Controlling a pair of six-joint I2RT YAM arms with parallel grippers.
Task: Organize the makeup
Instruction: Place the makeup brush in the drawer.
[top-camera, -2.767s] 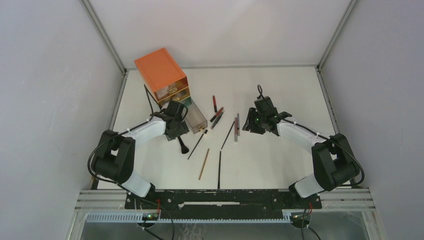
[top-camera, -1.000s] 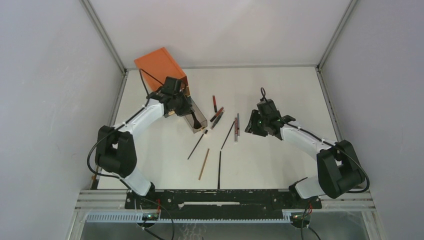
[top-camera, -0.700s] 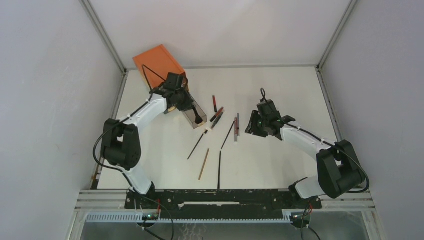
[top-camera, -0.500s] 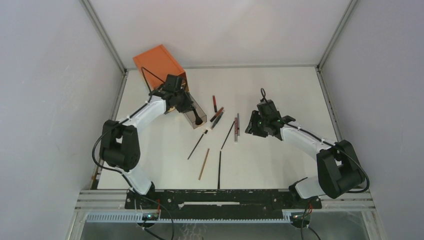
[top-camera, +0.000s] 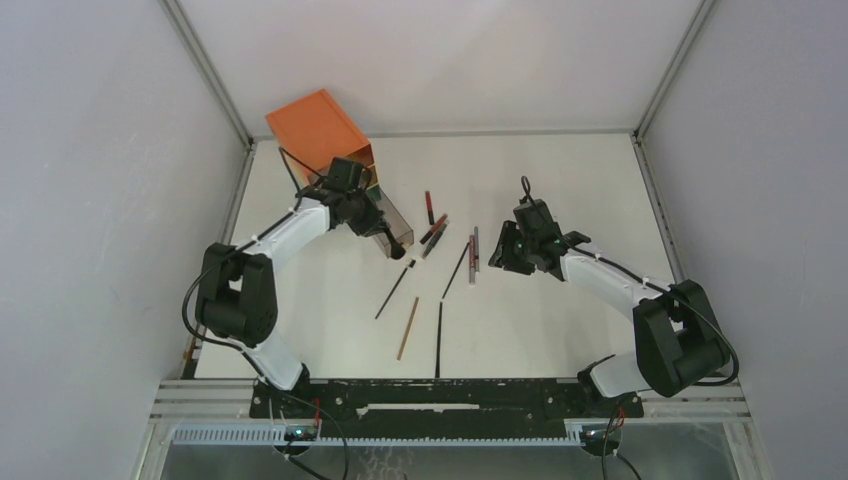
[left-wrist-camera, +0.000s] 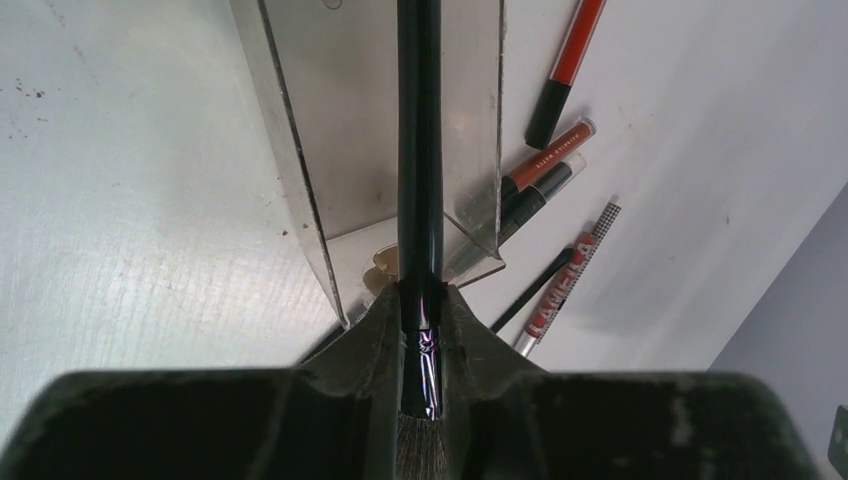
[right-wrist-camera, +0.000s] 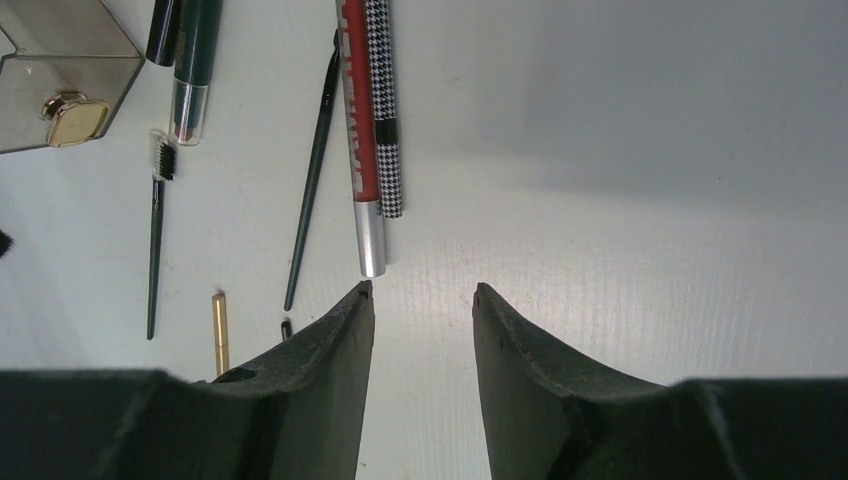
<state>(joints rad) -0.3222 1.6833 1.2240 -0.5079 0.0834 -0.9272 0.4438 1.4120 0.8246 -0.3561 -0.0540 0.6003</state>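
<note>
Left jaws clamped on brush (left-wrist-camera: 419, 180) at ferrule, handle ahead over open drawer (left-wrist-camera: 330, 130); I judge it aligned lengthwise so it drops in flat. Right jaws apart, empty; red pencil (right-wrist-camera: 356, 110) just ahead of tips, likely my next pick.

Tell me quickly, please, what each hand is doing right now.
Left hand: closed on the black brush.
Right hand: open, holding nothing.
</note>
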